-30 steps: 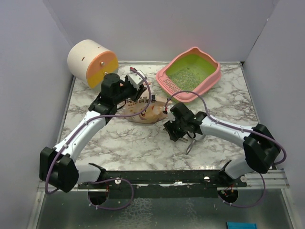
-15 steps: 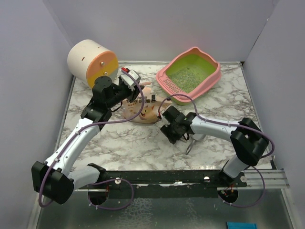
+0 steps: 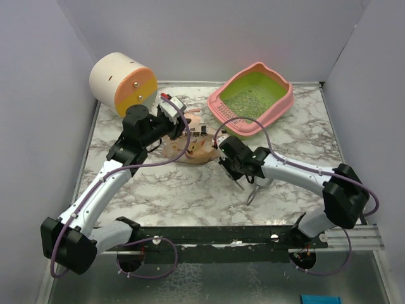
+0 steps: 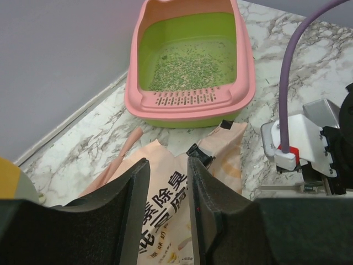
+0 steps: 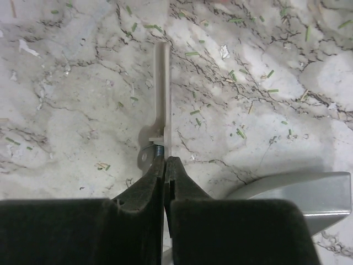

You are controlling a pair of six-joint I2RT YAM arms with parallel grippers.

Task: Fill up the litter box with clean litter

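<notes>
The pink litter box (image 3: pixel 281 101) (image 4: pixel 242 83) with its lime-green inside stands at the back right. A thin layer of greyish-green litter (image 4: pixel 185 63) (image 3: pixel 247 99) lies in it. The peach bag (image 3: pixel 193 147) (image 4: pixel 165 204) stands upright on the marble between the arms. My left gripper (image 3: pixel 182 123) (image 4: pixel 168 163) hovers by the bag's printed face, jaws a narrow gap apart with nothing pinched. My right gripper (image 3: pixel 228 152) (image 5: pixel 164 160) points down at the table beside the bag, shut on the end of a thin cream clip (image 5: pixel 162 94) with a small spring.
A cream-and-orange cylinder (image 3: pixel 123 82) lies at the back left. The grey metal scoop (image 3: pixel 258 187) (image 5: pixel 300 193) rests on the marble just right of my right gripper. Stray litter grains (image 5: pixel 240 132) dot the table (image 3: pixel 304 136). Grey walls close in three sides.
My right gripper has snapped shut on the cream clip and shifted slightly toward the back. The left arm shifted slightly left and rose a little by the bag, and is still moving slowly.
</notes>
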